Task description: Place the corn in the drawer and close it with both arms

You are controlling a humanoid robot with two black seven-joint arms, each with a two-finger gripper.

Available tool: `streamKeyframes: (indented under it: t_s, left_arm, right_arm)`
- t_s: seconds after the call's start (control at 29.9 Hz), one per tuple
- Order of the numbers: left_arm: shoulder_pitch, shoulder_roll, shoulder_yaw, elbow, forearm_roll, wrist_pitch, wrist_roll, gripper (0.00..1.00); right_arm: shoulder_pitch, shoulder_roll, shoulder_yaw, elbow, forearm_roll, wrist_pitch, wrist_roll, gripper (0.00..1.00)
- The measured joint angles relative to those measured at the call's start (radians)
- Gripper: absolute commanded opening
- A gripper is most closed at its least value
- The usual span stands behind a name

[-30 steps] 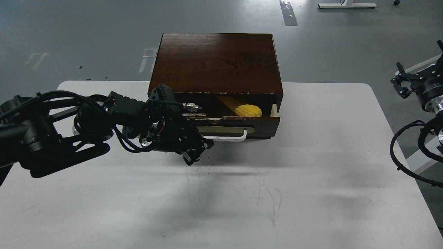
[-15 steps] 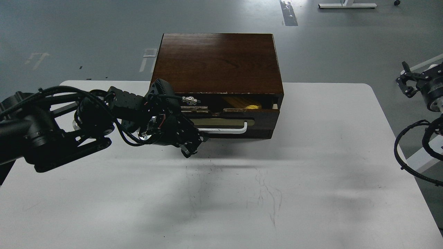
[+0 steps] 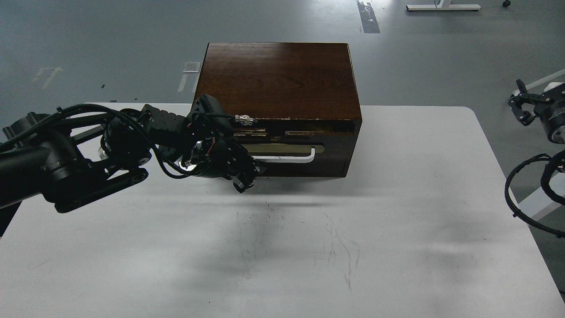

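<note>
The dark brown wooden drawer (image 3: pixel 304 152) sits pushed in, and the black left gripper (image 3: pixel 247 174) is against its front. Can't tell its finger spread; the right gripper (image 3: pixel 525 108) looks splayed.

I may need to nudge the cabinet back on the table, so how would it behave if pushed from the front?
The wooden cabinet looks boxy and low, so it would probably slide, not tip. It likely feels heavy and stiff. The white table looks smooth, so a push by the left claw on the drawer may shift it.

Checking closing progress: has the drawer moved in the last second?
Yes. The drawer slid back into the cabinet; its front now sits nearly flush, corn hidden.
</note>
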Motion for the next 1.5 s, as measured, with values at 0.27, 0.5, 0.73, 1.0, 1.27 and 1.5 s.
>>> streamKeyframes:
  t_s: [0.27, 0.5, 0.73, 1.0, 1.27, 1.5]
  left_arm:
    - [-0.005, -0.01, 0.0, 0.038, -0.003, 0.0, -0.001, 0.0]
    - [-0.006, -0.01, -0.001, 0.048, -0.003, 0.0, -0.001, 0.0]
    - [-0.007, -0.011, -0.001, 0.059, -0.004, 0.0, -0.002, 0.0]
    - [-0.007, -0.012, -0.001, 0.064, -0.004, 0.0, -0.002, 0.0]
    - [-0.004, -0.011, -0.003, 0.017, -0.036, 0.0, -0.002, 0.0]
    - [-0.01, -0.002, -0.004, -0.041, -0.073, 0.0, -0.004, 0.0]
  right_arm:
    - [0.0, 0.0, 0.0, -0.001, 0.0, 0.0, 0.0, 1.0]
    - [-0.002, -0.002, -0.002, -0.002, 0.0, 0.0, 0.0, 1.0]
    - [-0.002, -0.002, -0.002, -0.001, -0.002, 0.0, -0.001, 1.0]
    - [-0.002, -0.002, -0.002, -0.001, -0.002, 0.0, -0.001, 1.0]
    - [-0.002, -0.001, -0.002, -0.004, -0.002, 0.0, 0.0, 1.0]
    - [-0.004, -0.001, -0.003, -0.022, -0.002, 0.0, -0.001, 1.0]
